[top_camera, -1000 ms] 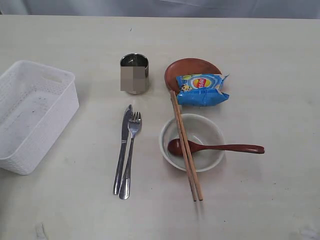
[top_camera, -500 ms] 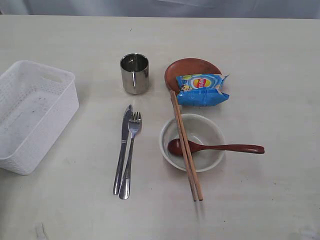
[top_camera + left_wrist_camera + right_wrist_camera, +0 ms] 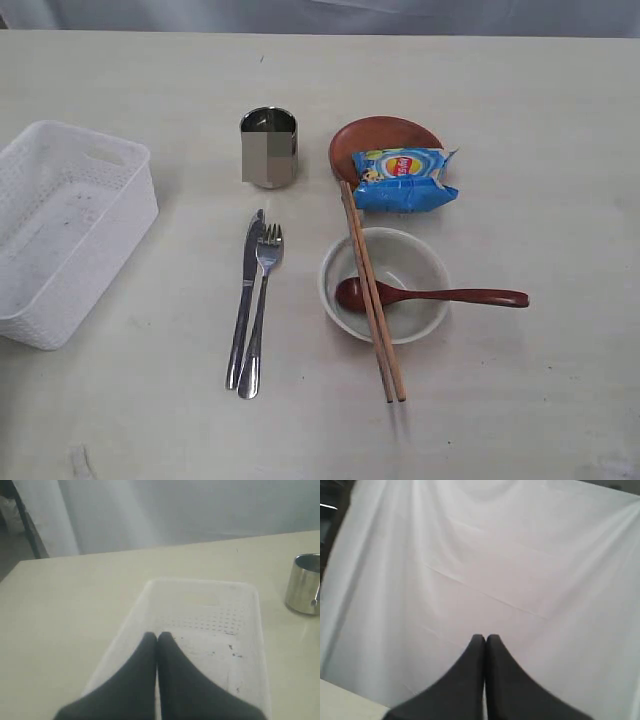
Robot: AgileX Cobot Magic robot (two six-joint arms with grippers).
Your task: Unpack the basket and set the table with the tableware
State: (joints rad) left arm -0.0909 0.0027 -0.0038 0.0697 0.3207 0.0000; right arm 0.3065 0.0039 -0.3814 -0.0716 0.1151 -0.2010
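I log the chopsticks (image 3: pixel 372 290) across the bowl (image 3: pixel 436 268), long axis near-to-far. The spoon (image 3: pixel 430 296) sits in the bowl, handle pointing right; knife (image 3: pixel 245 298) and fork (image 3: pixel 260 310) lie left of it, tips pointing away. Beyond the bowl are the plate (image 3: pixel 380 135) and cup (image 3: pixel 269 147), with the basket (image 3: pixel 60 230) far left; left gripper (image 3: pixel 158 637) and right gripper (image 3: pixel 485 639) are clenched on nothing.

Basket (image 3: pixel 70 235) white perforated plastic; cup (image 3: pixel 269 147), knife (image 3: pixel 246 295), fork (image 3: pixel 261 305) shiny steel; chopsticks (image 3: pixel 372 295) matt wood.

Chopsticks (image 3: pixel 372 300) lie across the bowl (image 3: pixel 410 262) (spoon (image 3: pixel 470 296) inside), basket (image 3: pixel 115 250) well apart.
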